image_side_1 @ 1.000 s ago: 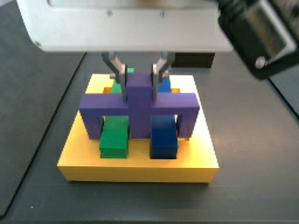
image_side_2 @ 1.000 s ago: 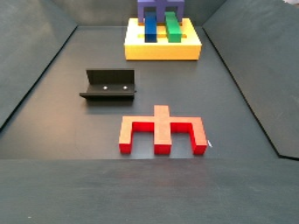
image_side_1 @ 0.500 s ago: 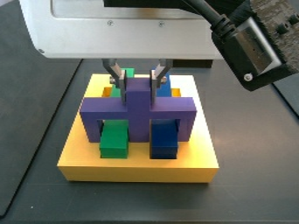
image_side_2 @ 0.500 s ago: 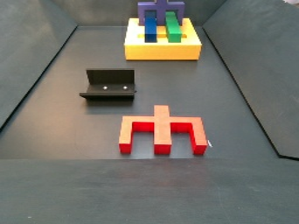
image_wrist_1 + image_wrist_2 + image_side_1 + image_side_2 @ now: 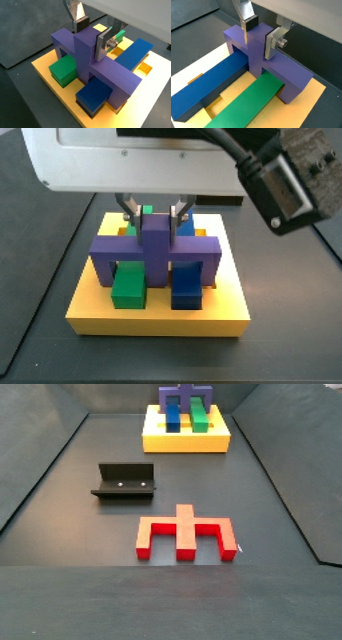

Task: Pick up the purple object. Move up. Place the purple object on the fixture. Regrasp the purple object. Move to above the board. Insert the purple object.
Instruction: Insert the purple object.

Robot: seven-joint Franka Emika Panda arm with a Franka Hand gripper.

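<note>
Only a side view takes in the whole floor: the fixture [image 5: 124, 481] stands on its own in the middle, well apart from the board [image 5: 186, 439] at the far end, and a red block [image 5: 186, 534] lies flat nearer the camera. That view cuts off the arm, while in a side view from close by the gripper [image 5: 155, 206] comes down from the pale wrist housing onto the purple object [image 5: 156, 250]. In both wrist views the detail is clearer: the gripper [image 5: 93, 31] has its two silver fingers [image 5: 273, 43] pressed against opposite faces of the object's upright middle prong, so it is clamped on the purple object [image 5: 258, 47] with the jaws only as far apart as that prong is thick. The purple object [image 5: 90, 62] stands on the board [image 5: 50, 82] with its bar crossing over the green bar [image 5: 243, 109] and the blue bar [image 5: 210, 89], its two outer legs reaching down beside them and each bar passing through a notch. It is a deep, even purple with square edges. Whether its legs are fully seated in the board's slots cannot be told.
</note>
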